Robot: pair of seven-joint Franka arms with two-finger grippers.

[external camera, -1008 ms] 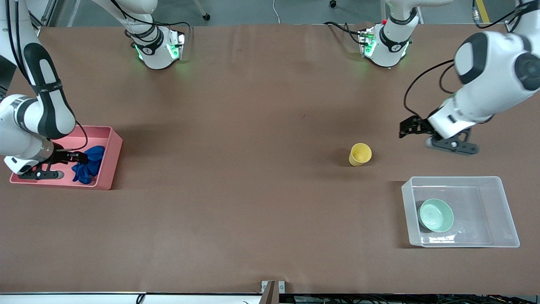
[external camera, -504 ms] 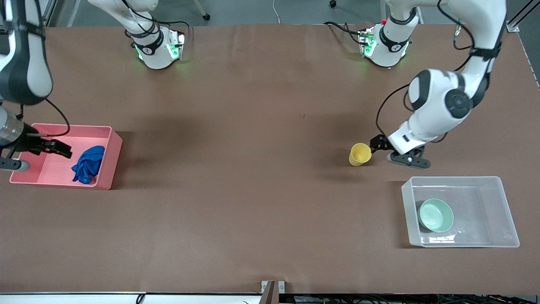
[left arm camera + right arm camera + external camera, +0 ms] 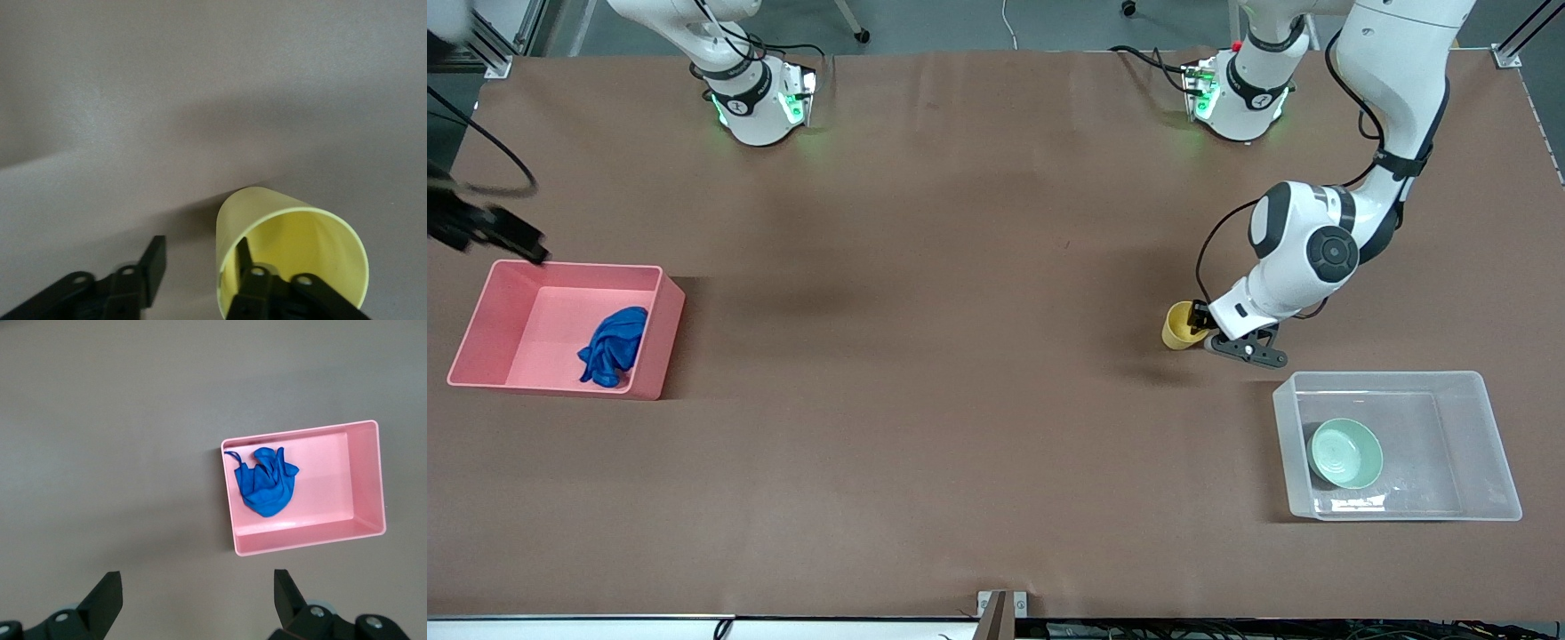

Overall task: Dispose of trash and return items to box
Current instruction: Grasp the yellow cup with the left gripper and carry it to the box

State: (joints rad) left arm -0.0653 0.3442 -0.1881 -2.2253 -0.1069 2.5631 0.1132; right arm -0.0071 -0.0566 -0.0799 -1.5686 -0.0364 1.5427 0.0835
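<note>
The yellow cup [image 3: 1181,325] stands upright on the table, farther from the front camera than the clear box [image 3: 1489,444]. My left gripper [image 3: 1199,322] is open at the cup's rim. In the left wrist view one finger [image 3: 243,257] is inside the cup [image 3: 293,247] and the other finger [image 3: 155,257] is outside, with the cup wall between them. The mint-green bowl [image 3: 1346,453] lies in the clear box. The blue cloth wad [image 3: 612,345] lies in the pink bin [image 3: 574,268]. My right gripper [image 3: 523,245] is open and empty, high over the table beside the pink bin.
In the right wrist view my right gripper [image 3: 197,590] looks down on the pink bin [image 3: 300,545] and the cloth [image 3: 265,481]. The two arm bases [image 3: 760,102] stand along the edge farthest from the front camera. Brown table surface lies between the bin and the cup.
My right gripper let go of the cloth and rose out of the pink bin. My left gripper came down to the yellow cup and now straddles its wall.
</note>
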